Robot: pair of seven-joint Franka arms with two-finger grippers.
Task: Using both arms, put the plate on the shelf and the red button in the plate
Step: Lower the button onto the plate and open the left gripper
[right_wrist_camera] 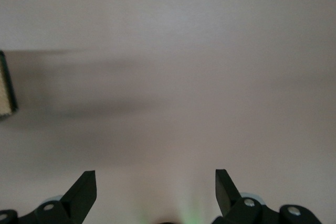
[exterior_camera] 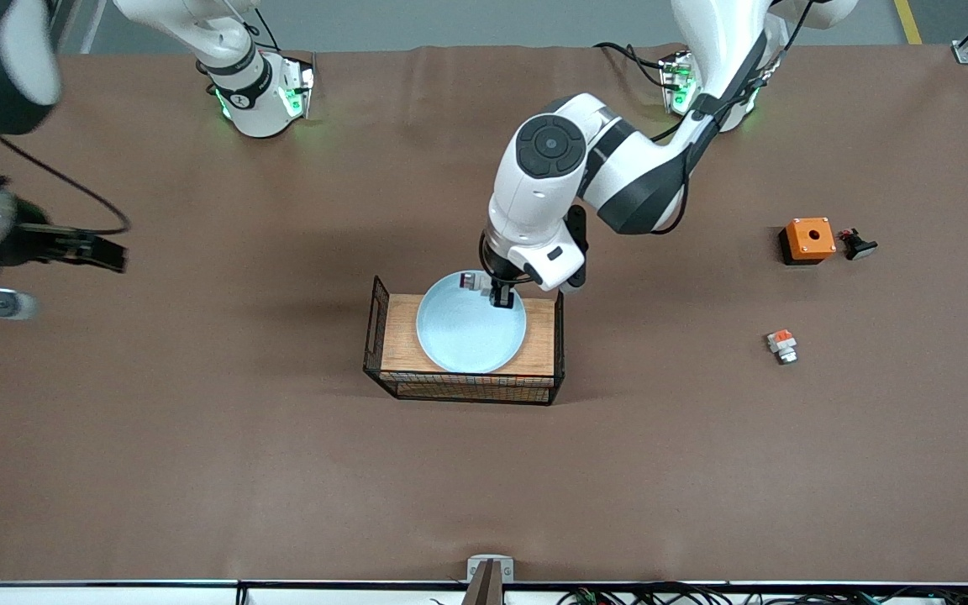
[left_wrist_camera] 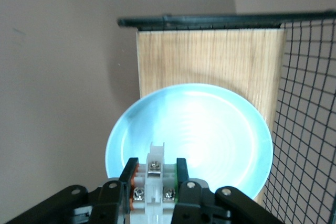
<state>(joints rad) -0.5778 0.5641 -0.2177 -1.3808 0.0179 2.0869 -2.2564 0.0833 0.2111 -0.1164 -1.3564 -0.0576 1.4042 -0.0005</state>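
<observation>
**Over the rack: button nearly down**

Front view: plate (exterior_camera: 470,323) already on the wooden-topped rack (exterior_camera: 465,339); left gripper (exterior_camera: 501,296) hangs over its rim.

Left wrist view: jaws clamp the red button (left_wrist_camera: 154,184), unreleased.

Right wrist view: right gripper (right_wrist_camera: 155,188), fingers apart, withdraws.

A wide table (exterior_camera: 198,437) is covered with a brown, slightly wrinkled cloth, which fills almost the whole front view. At 12 o'clock a strip of grey floor (exterior_camera: 450,21) is seen above the table's edge, with a yellow line (exterior_camera: 908,21) painted on it at 1 o'clock. Even light is given from above, and soft shadows are thrown on the cloth. At 6 o'clock black cables (exterior_camera: 660,595) are laid along the edge.
</observation>
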